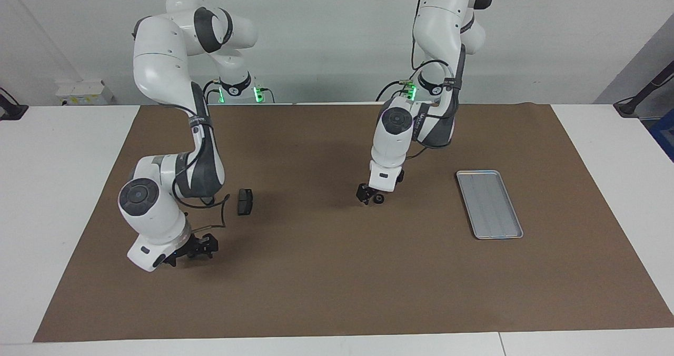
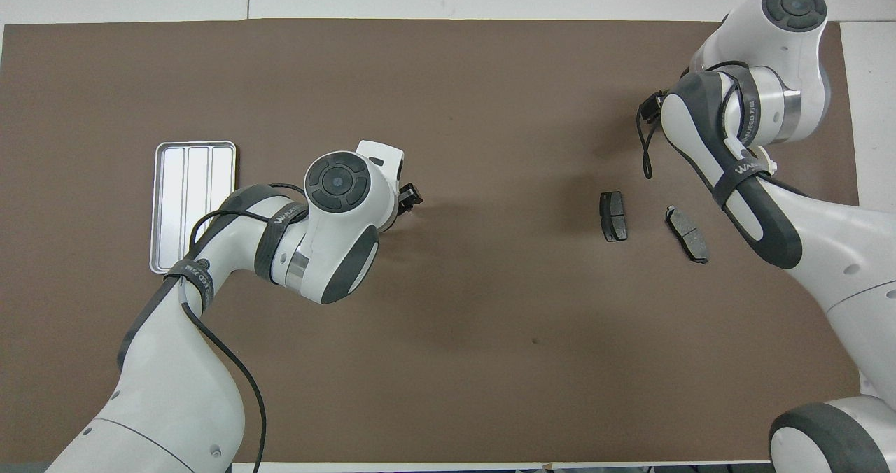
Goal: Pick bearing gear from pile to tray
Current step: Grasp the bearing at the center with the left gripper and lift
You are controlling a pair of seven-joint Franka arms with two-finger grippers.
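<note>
Left gripper (image 1: 370,196) low at mid-table, fingers widely parted beside a small black ring (image 1: 378,199), which wants a centred, square pinch before transfer to the tray (image 1: 489,204) near the left arm's edge; right gripper (image 1: 196,248) waits, closure indiscernible.

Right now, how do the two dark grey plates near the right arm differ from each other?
The straight plate points directly away from the robots; the turned plate lies at a slant. The straight plate looks darker, the turned plate greyer. The turned plate lies closer to the right arm's end of the table than the straight plate. Both are small, flat pads and lie apart, not touching.
</note>
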